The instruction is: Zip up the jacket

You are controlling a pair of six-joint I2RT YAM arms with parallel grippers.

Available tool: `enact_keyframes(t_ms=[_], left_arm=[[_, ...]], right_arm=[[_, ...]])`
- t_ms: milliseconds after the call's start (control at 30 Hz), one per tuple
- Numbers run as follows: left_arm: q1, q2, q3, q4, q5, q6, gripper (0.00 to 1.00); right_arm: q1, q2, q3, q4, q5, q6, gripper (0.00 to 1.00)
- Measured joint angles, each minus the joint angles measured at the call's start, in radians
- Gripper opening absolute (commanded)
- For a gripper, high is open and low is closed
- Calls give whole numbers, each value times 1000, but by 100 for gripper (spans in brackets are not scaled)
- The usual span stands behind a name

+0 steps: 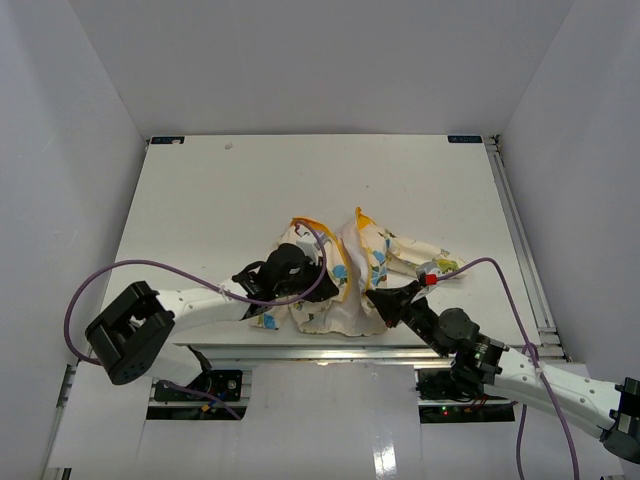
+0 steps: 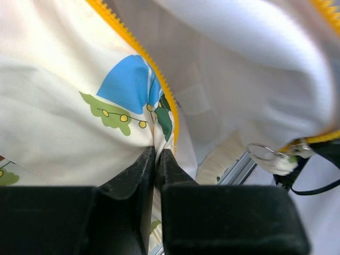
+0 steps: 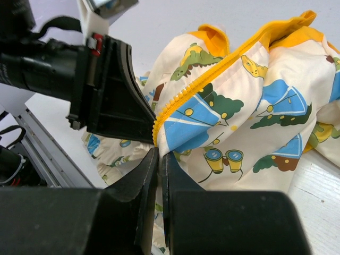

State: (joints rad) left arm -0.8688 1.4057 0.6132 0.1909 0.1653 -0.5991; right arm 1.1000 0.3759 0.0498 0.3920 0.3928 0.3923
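Cream printed fabric beside the yellow zipper teeth [image 3: 207, 78] is pinched between the closed fingers of the left gripper [image 2: 158, 155] and the right gripper [image 3: 159, 155], the jacket [image 1: 340, 275] being bunched at the tabletop's [image 1: 250, 190] near edge, unzipped, with the whole closing judged undone.

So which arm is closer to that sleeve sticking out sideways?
Right: the right fingers pinch the jacket just beside the sleeve; the left fingers grip fabric on the far side.
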Motion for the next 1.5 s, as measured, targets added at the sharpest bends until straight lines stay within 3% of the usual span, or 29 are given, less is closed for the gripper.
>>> enact_keyframes(t_ms=[200,333,500,1000,1333,1500], left_arm=[[0,-24,0,-17,-4,10,14],[0,-24,7,-82,-45,16,1],[1,-32,-10,-79,-17,41,0],[3,-229,-256,460,263,111,0],[9,-302,-456,809,269,172,0],[12,-305,-484,946,266,195,0]], right_arm=[[0,22,0,0,-3,0,8],[0,21,0,0,-3,0,8],[0,20,0,0,-6,0,8],[0,0,0,104,-158,-62,8],[0,72,-1,190,-232,-111,8],[-1,76,-1,200,-290,-120,8]])
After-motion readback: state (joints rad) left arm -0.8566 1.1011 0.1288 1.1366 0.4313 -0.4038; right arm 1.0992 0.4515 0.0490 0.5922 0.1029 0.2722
